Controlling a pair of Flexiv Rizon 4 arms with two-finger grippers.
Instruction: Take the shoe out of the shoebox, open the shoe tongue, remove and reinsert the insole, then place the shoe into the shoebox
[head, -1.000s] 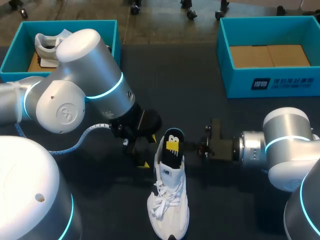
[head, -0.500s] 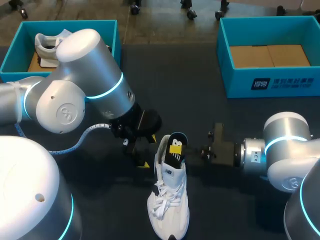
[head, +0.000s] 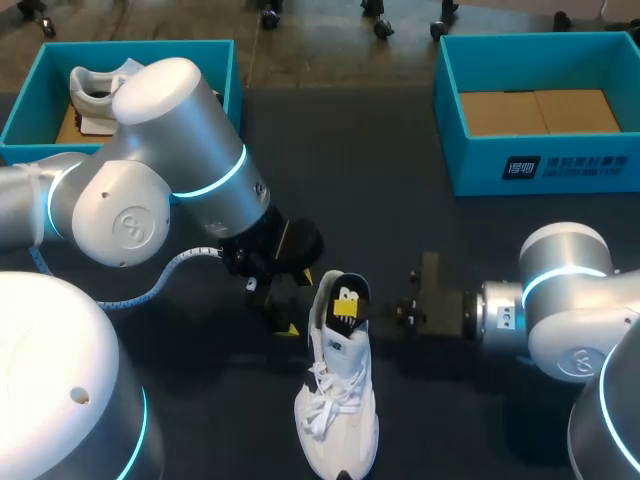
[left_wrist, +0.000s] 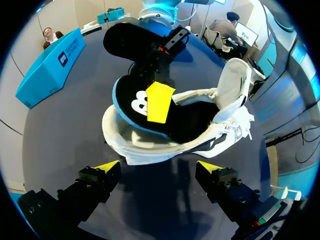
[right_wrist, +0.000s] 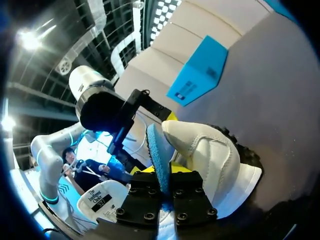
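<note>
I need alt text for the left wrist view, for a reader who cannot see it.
A white shoe sits on the dark table just ahead of the open left gripper, its black, blue-edged insole sticking partly out. The right gripper pinches the insole's far end from beyond the shoe.

A dark, matte table (head: 380, 170) is seen under even light — soft shadows are cast on it, and dull reflections are carried across its surface.
</note>
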